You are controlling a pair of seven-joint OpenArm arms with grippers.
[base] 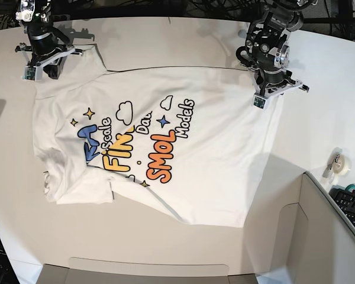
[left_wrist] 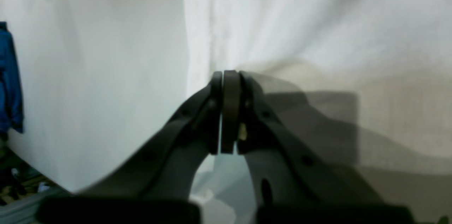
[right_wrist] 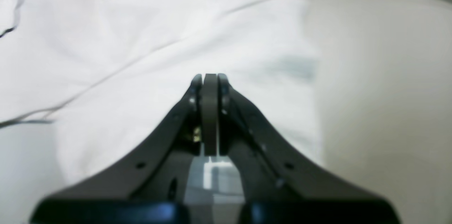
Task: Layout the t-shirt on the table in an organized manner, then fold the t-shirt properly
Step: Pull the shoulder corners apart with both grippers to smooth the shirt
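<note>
White and smooth, the surface [base: 183,242] fills nearly the whole base view, its curved far edge meeting dark cables along the top. The t-shirt [base: 213,148] lies spread across the middle, print up. The left gripper [base: 266,99], upper right, and the right gripper [base: 40,70], upper left, are both closed at the cloth's far edge. A tape roll [base: 342,165] sits at right, beside a grey panel [base: 331,231].

I see the shirt [base: 165,136] as soft matt white cloth, creased, with flat printed colours, lying on a smooth, faintly sheened white tabletop [base: 319,136], while both tools' fingers [left_wrist: 231,111] look like matt black plastic.
</note>
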